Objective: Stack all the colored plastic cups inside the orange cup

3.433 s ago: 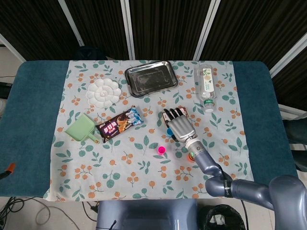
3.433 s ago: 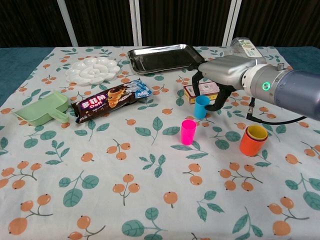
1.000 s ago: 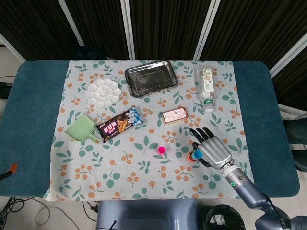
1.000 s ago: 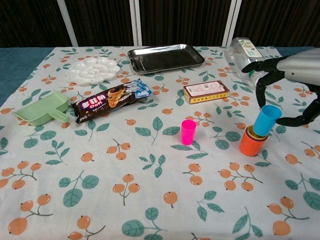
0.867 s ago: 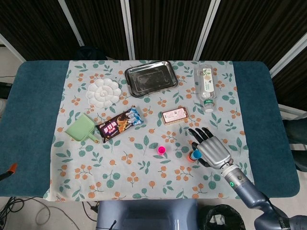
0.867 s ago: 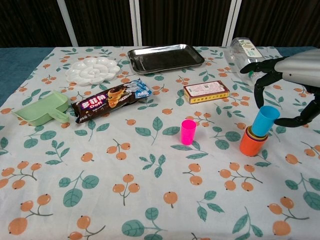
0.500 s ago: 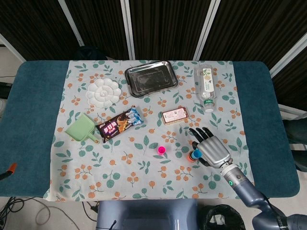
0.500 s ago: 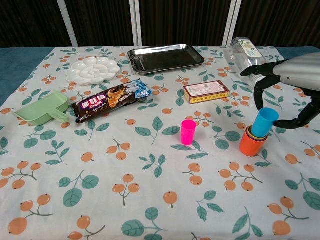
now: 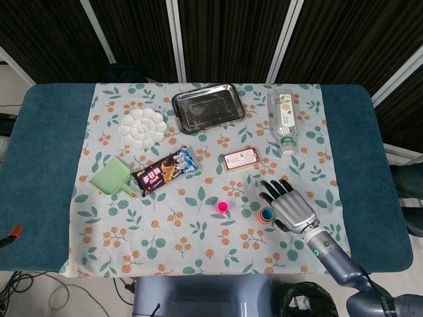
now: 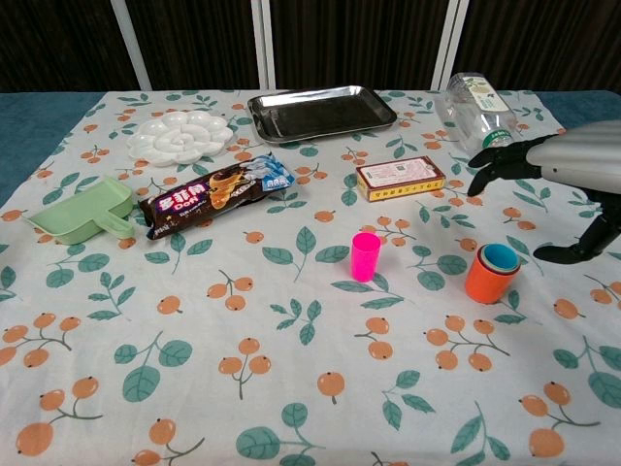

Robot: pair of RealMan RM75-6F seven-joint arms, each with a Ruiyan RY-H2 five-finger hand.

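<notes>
Right hand (image 10: 572, 180) spread wide, empty; smooth blue cup (image 10: 501, 256) nested in orange cup (image 10: 490, 277); glossy pink cup (image 10: 365, 256) at 9 o'clock.

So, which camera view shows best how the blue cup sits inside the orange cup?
The chest view shows it best: from the side, the blue cup sits nested low in the orange cup, only its rim showing. The head view looks straight down, so the blue cup shows only as a small ring beside the right hand.
</notes>
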